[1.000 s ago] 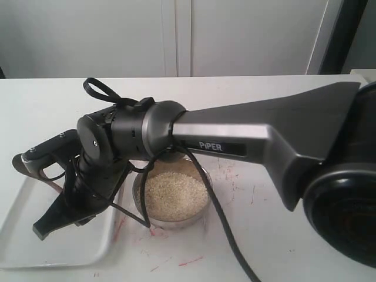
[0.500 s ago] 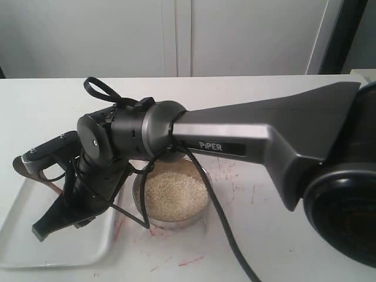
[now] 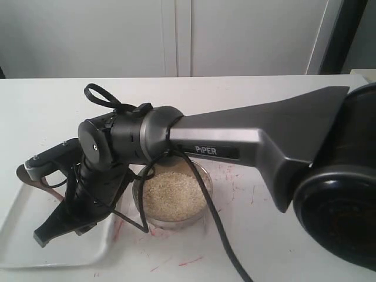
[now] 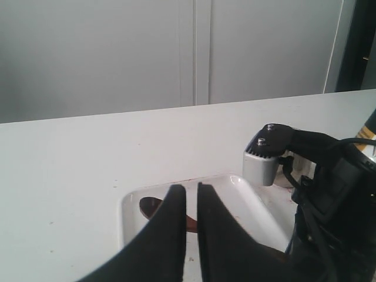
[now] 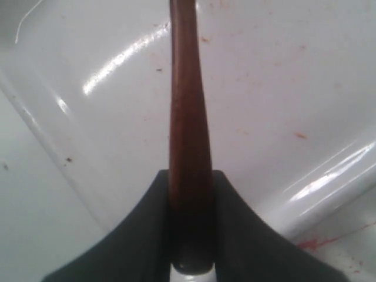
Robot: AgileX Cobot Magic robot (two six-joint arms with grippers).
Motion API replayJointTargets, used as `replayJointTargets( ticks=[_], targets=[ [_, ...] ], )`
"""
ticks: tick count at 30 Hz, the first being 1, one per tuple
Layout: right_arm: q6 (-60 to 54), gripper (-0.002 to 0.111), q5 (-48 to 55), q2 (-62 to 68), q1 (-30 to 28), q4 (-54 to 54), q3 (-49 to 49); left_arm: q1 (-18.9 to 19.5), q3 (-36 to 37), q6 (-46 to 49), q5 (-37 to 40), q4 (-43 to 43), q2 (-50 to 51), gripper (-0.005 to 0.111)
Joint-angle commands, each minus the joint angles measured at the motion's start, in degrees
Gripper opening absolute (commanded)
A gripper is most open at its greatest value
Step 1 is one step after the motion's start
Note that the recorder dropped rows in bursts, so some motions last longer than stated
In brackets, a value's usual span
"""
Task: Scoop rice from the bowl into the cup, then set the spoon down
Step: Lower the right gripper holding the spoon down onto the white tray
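My right gripper (image 3: 44, 234) reaches across from the right and hangs low over the white tray (image 3: 23, 235). It is shut on the handle of the reddish-brown wooden spoon (image 5: 188, 117), which runs straight out between its fingers (image 5: 235, 223). The spoon's oval head (image 3: 24, 174) is over the tray's far left part, and it also shows in the left wrist view (image 4: 151, 207). The steel bowl (image 3: 202, 200) holds off-white rice (image 3: 173, 194) just right of the tray. The cup is hidden. My left gripper (image 4: 191, 188) is shut, with only a thin slit and nothing between its fingers.
The right arm's long grey link (image 3: 252, 135) spans the table above the bowl, and its black cable (image 3: 217, 217) droops over the bowl's rim. Red smears (image 3: 188, 260) mark the white tabletop near the bowl. A white wall stands behind the table.
The right arm has sunk a little, bringing the spoon's head and the gripper lower toward the tray. The bowl and rice are unmoved.
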Motion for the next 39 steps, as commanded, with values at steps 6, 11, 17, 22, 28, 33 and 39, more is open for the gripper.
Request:
replayJointTargets(
  ticks=[6,11,17,22,28,33,39],
  targets=[
    [-0.63,0.0,1.66,0.54,0.05,0.4,-0.16,-0.38,-0.19,-0.12,-0.27,-0.22,-0.24,0.014],
    [-0.63,0.0,1.68,0.79,0.05,0.4,-0.16,-0.38,-0.19,-0.12,-0.27,-0.22,-0.24,0.014],
    [-0.51,0.0,1.45,0.79,0.05,0.5,-0.16,-0.38,-0.19,-0.12,-0.27,-0.22,-0.24,0.014],
    [-0.39,0.0,2.04,0.79,0.05,0.49,-0.16,-0.38,-0.19,-0.12,-0.27,-0.22,-0.24,0.014],
    [-0.39,0.0,2.44,0.79,0.05,0.49,-0.16,-0.38,-0.19,-0.12,-0.27,-0.22,-0.24,0.014],
    [-0.39,0.0,3.23,0.79,0.05,0.49,-0.16,-0.38,-0.19,-0.12,-0.27,-0.22,-0.24,0.014],
    [-0.39,0.0,3.16,0.79,0.05,0.49,-0.16,-0.38,-0.19,-0.12,-0.27,-0.22,-0.24,0.014]
  ],
)
